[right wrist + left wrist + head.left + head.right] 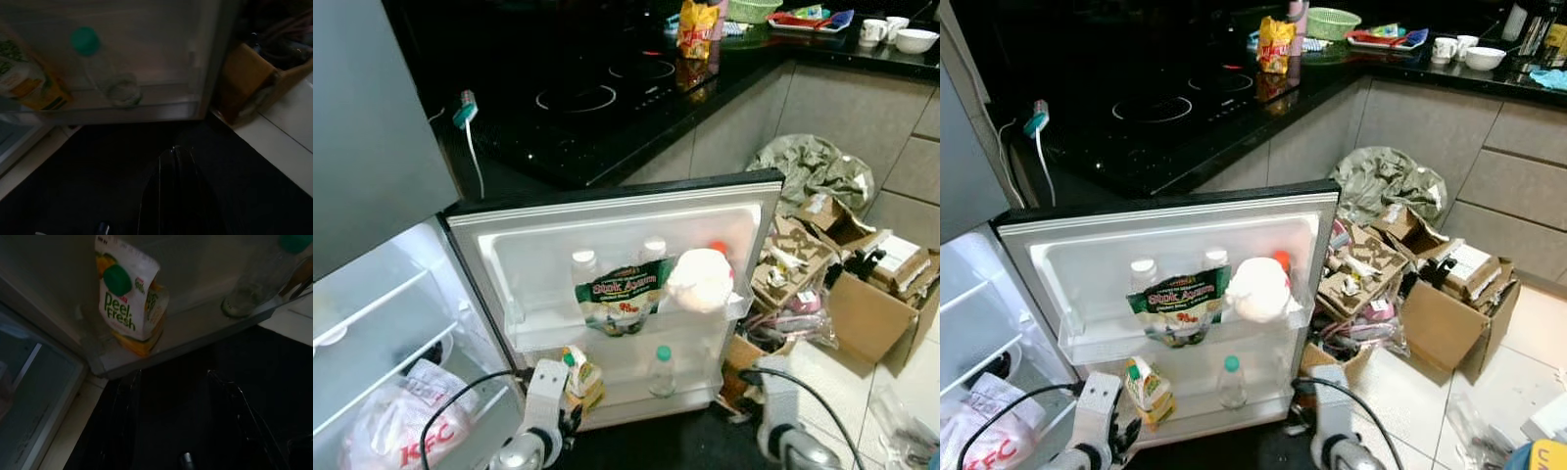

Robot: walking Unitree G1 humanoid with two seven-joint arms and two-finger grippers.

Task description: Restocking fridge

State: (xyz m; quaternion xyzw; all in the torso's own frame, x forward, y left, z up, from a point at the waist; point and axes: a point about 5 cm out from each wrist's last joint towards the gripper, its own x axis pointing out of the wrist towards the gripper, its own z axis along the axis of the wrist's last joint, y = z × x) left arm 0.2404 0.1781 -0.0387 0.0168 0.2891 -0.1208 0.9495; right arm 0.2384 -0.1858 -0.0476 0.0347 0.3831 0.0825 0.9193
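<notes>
The fridge door [607, 220] stands open, and its lower door shelf [195, 328] serves as the landmark; a Peel Fresh juice carton [128, 293] stands upright at the shelf's end nearest the fridge body, and a clear bottle with a green cap [105, 68] stands near the shelf's middle, well apart from the carton. The left gripper [176, 416] hovers just below the shelf edge under the carton, fingers spread wide and empty; the right gripper [176, 191] hangs below the shelf, fingers closed together on nothing. The carton is judged light to moderate and soft-walled, so grip its flat sides at mid-height; the bottle looks nearly empty, light, smooth and easily tipped, so grip its body.
</notes>
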